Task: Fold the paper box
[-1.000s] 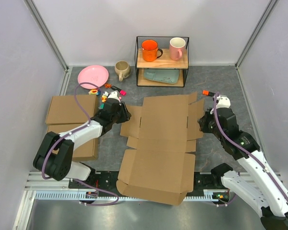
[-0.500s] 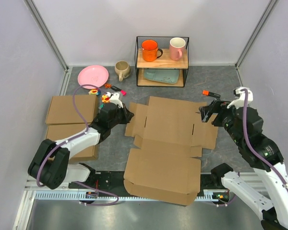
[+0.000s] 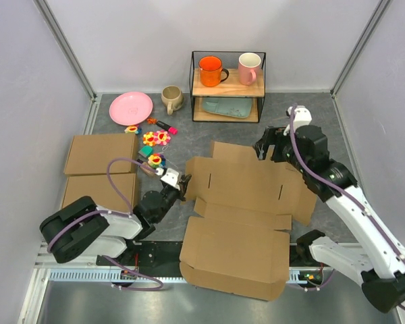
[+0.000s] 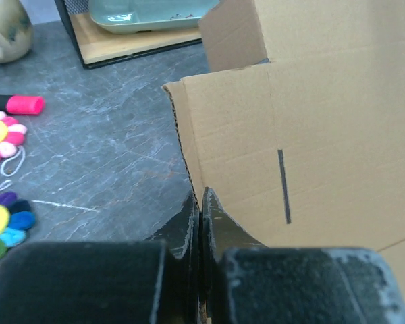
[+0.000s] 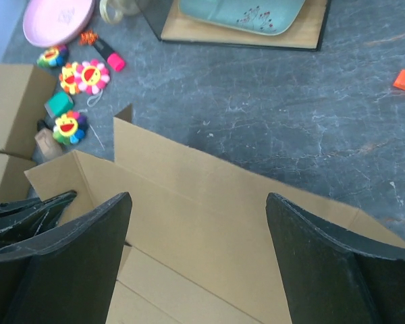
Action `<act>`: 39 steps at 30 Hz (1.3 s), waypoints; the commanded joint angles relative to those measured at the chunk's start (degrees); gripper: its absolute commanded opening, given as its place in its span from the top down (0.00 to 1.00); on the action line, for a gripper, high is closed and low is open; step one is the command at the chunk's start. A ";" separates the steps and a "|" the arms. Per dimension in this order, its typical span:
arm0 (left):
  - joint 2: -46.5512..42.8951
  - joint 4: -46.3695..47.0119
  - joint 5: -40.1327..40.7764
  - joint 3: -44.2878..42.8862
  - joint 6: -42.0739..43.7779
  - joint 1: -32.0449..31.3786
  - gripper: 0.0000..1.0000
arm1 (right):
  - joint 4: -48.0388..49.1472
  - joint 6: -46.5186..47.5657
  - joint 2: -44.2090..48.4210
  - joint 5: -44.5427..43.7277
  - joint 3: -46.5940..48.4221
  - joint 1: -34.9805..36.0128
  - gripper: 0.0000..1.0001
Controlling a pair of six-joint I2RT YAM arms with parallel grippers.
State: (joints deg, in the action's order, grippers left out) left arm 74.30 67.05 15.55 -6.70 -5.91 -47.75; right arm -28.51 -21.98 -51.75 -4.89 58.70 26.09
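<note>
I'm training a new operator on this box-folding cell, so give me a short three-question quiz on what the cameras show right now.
1. True or false: the right gripper is clamped on the paper box.
2. Which mug shares the top board of the shelf with the orange mug? A) pink B) black C) blue
3. Fill in: the left gripper is shut on the box's ____ flap (left or right).
Key: 1 false, its jaws stand open above the box. 2 A, the pink mug. 3 left.
</note>
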 commanded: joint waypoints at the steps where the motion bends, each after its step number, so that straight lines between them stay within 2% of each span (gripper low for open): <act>1: 5.39 22.23 10.98 4.14 14.16 -5.16 0.98 | 1.18 5.80 -4.41 4.70 4.58 0.11 0.11; 4: 9.09 28.21 15.72 5.46 19.70 -8.58 0.98 | 3.89 9.31 -4.59 7.00 2.83 0.89 0.07; 6: 10.42 28.23 18.72 5.29 22.17 -10.25 0.98 | 5.13 11.69 -5.38 6.55 2.30 1.07 0.05; 9: 11.56 28.23 18.99 5.38 21.12 -10.35 0.98 | 4.96 13.36 -9.41 9.97 4.92 0.98 0.02; 18: 12.53 28.23 18.99 4.15 21.56 -10.44 0.98 | 6.87 19.25 -24.80 16.65 13.64 2.12 0.02; 21: 12.97 28.23 19.60 3.98 21.38 -10.44 0.98 | 11.00 19.77 -27.52 15.44 13.37 3.79 0.02; 31: 14.20 27.61 25.05 0.55 24.81 -10.44 0.98 | 8.82 25.14 -40.17 16.49 19.09 5.11 0.02; 39: 15.08 26.12 29.44 -2.35 26.04 -10.26 0.98 | 8.65 25.23 -43.70 19.74 19.44 6.43 0.28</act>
State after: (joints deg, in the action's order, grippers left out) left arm 87.77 81.06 38.09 -7.90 15.44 -58.28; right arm -21.04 2.24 -95.00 12.51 75.81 31.59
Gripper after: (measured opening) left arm 0.033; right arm 0.769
